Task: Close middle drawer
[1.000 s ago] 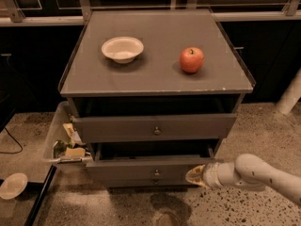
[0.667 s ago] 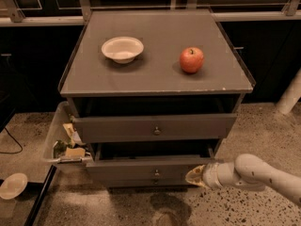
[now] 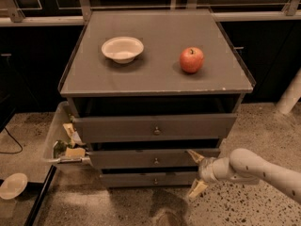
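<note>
Grey cabinet top (image 3: 160, 74), speckled floor (image 3: 117, 206). The middle drawer (image 3: 141, 158) is pushed in, 1 knob. The gripper (image 3: 196, 172) sits at its 4 o'clock, fingers apart.

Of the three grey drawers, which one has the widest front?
The top drawer, directly under the tabletop: its front spans wider than the middle drawer and the bottom drawer. The tool sits beside their right ends.

Arm: white tubular arm (image 3: 263, 169) comes in from the lower right edge and reaches out to the left, kinda low down.
Wrist: greyish-white wrist (image 3: 214, 169), in line with the forearm.
Tool: pale two-finger tool (image 3: 196, 172), lower right of centre, pointing left.
Fingers: tan fingertips (image 3: 194, 156) spread wide apart, one up, one down.
</note>
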`<control>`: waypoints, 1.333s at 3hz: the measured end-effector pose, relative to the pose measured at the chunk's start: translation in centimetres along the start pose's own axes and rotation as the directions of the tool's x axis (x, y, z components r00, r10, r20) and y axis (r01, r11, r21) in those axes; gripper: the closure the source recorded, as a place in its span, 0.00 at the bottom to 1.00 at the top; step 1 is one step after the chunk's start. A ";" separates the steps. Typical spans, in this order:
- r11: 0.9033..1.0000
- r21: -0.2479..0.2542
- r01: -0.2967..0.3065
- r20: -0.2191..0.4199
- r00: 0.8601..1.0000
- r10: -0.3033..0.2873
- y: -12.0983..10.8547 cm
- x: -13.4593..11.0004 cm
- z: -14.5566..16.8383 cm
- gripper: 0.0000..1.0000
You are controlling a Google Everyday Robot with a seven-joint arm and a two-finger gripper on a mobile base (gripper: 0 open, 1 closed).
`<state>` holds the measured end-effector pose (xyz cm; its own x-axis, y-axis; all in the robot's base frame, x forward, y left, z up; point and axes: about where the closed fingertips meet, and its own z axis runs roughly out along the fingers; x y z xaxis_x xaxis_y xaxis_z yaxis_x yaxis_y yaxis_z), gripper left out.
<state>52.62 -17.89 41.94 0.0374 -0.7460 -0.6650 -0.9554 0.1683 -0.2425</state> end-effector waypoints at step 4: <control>0.994 -0.015 0.108 -0.108 0.988 -0.109 3.5 -2.4 -8.0 0.00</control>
<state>46.82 -20.64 48.35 0.1093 -0.8253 -0.5540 -0.9502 0.0769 -0.3021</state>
